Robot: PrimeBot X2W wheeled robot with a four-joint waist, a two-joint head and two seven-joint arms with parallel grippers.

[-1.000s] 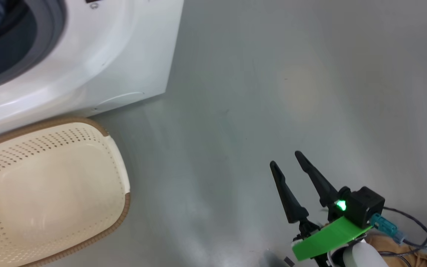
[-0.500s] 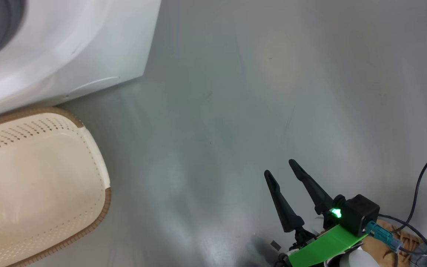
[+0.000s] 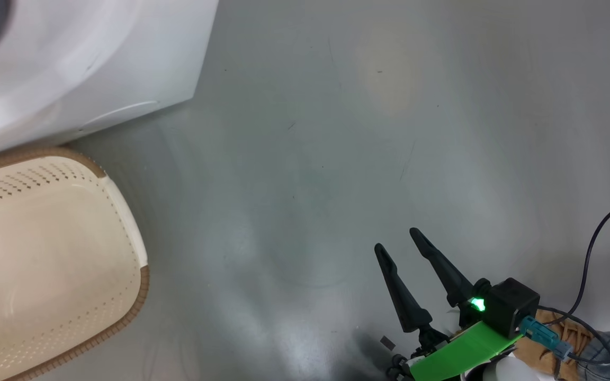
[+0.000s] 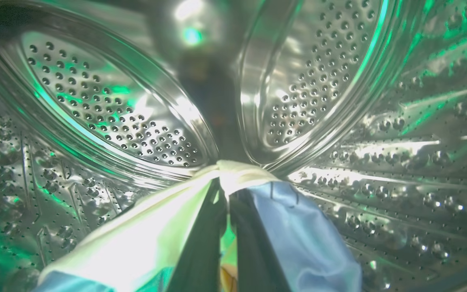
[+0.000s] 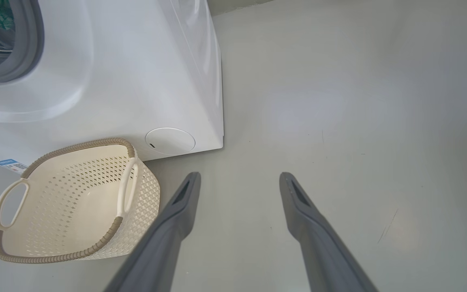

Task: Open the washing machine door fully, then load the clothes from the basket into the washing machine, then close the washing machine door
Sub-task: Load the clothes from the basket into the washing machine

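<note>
The left claw is seen clenched, its two dark fingers pressed together on a fold of the clothes. White cloth is gathered at the fingertips, and light blue cloth hangs down on both sides of them. The claw and the clothes are held inside the drum, close to its perforated steel back wall. The lower part of the cloth is cut off by the bottom edge of the left wrist view, and no print can be made out on it. Much of the drum is washed in green glare.

The right claw is held wide apart, with nothing between its fingers and nothing touched. It is poised above the floor, well apart from the basket and the washer. Behind it a green plate and dark cables are seen.

The basket is set on the floor just beside the lower front edge of the washer, near its right front corner. In the head view it is cut off by the left edge. In the right wrist view only an arc of the grey gasket is shown, cut off at the top left corner.
</note>
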